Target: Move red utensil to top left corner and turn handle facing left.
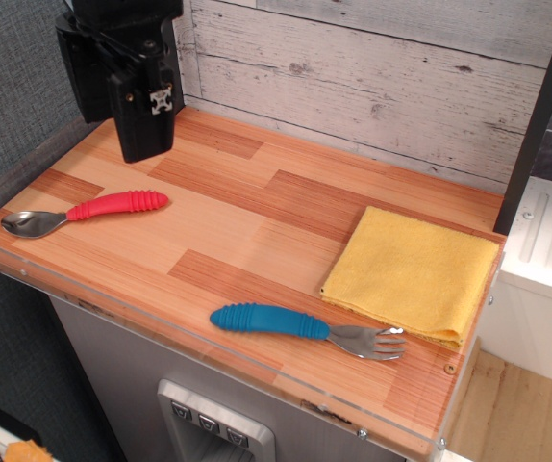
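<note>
The red utensil [84, 212] lies flat on the wood-plank tabletop near its left front edge. Its shiny metal bowl [29, 224] points left and its ribbed red handle [119, 204] points right. The gripper [144, 144] is a black block hanging over the back left part of the table, above and behind the handle's right end, apart from the spoon. Its two fingers show separately, with a gap between them, so it is open. The top left corner [185, 114] of the tabletop is hidden behind the gripper.
A blue-handled metal fork [305, 327] lies near the front edge, tines to the right. A folded yellow cloth [411, 274] lies at the right side. A clear plastic lip [161, 322] runs along the front edge. Grey whitewashed boards [372, 87] form the back wall.
</note>
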Controlling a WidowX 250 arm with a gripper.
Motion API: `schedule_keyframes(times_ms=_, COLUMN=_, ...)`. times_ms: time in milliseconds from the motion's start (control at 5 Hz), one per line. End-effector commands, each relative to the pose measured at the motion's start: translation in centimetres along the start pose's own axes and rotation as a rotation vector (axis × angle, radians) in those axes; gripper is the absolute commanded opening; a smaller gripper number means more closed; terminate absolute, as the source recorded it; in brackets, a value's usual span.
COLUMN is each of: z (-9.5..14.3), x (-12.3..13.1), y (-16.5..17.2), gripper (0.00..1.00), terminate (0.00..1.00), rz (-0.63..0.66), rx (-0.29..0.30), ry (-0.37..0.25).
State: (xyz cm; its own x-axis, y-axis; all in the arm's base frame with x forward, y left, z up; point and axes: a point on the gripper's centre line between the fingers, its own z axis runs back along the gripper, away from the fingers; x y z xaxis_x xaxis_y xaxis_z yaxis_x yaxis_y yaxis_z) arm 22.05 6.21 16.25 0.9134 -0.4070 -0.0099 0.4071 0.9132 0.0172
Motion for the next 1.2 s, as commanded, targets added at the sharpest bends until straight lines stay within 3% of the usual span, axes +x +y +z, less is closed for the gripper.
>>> schedule_keyframes(times_ms=0, z=0.0, x=0.0, y=0.0, gripper=1.00, terminate=0.00, rz=0.000, rx=0.000, ry=0.000)
schedule_keyframes(times_ms=200, z=-1.3, x=-0.2, y=1.2, gripper=1.00, terminate=0.00, rz=-0.118, rx=0.011, ry=0.059)
schedule_keyframes(times_ms=400, z=-3.3, x=-0.5, y=3.2, gripper=1.00, terminate=0.00, rz=-0.196, rx=0.032, ry=0.073)
schedule_keyframes(times_ms=1000, z=-8.1, x=0.1, y=8.7, gripper=1.00, terminate=0.00, rz=-0.511, rx=0.099, ry=0.018)
